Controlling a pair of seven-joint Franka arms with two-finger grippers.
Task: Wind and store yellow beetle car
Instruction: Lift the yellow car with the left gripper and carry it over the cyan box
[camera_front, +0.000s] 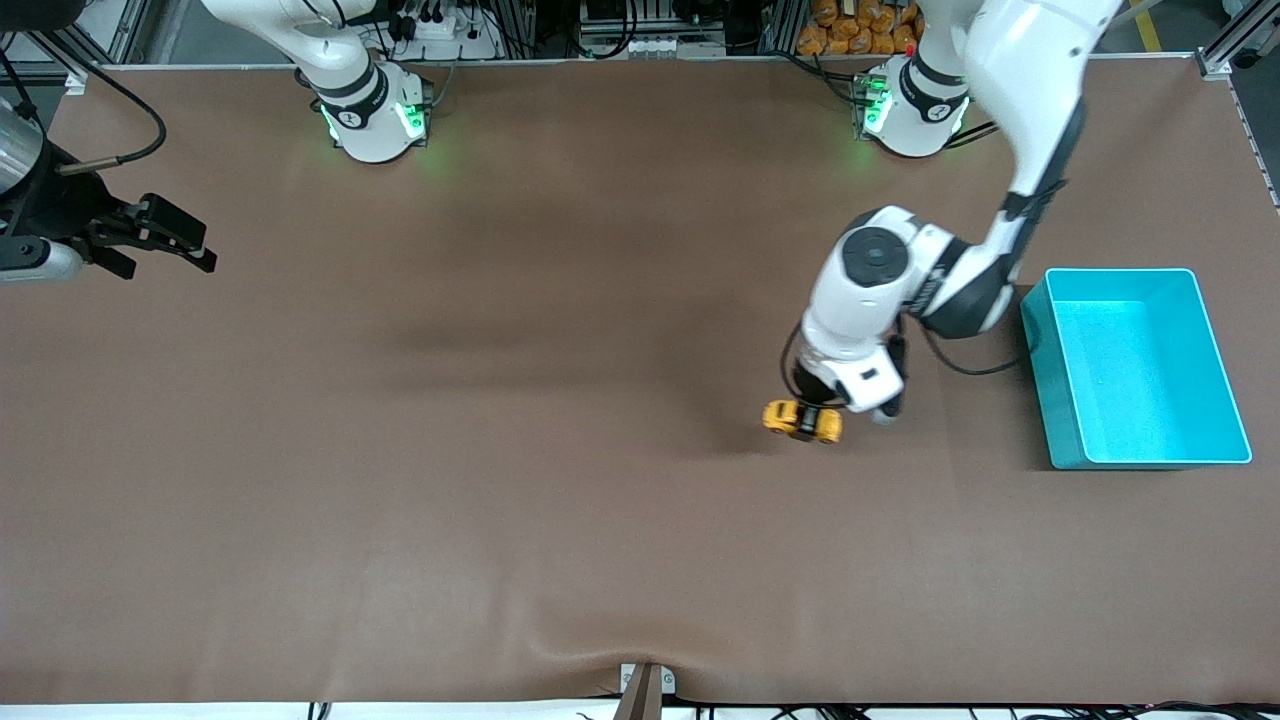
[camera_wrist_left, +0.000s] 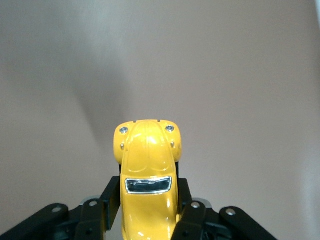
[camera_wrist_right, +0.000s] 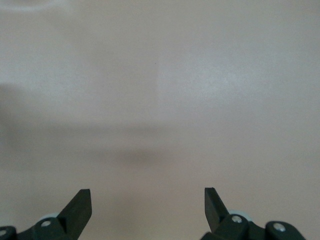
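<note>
Car (camera_front: 802, 419), yellow, clamped in left gripper (camera_front: 812, 414) at nine o'clock from turquoise bin (camera_front: 1136, 462). Right gripper (camera_front: 165, 247) waits, fingers spread wide, holding nothing.

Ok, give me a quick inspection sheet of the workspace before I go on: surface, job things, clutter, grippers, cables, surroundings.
Surface: brown mat covers the table, with a ripple at the edge nearest the front camera.
Job's things: car, yellow, held in the left gripper; bin, turquoise, empty, at the left arm's end of the table.
Clutter: nothing seen.
Grippers: left gripper shut on the car's sides, over the mat beside the bin; right gripper open, holds nothing, waits over the mat at the right arm's end.
Cables: black cable loops by the left arm's wrist; another runs to the right arm.
Surroundings: bases lit green; orange items off the table.
</note>
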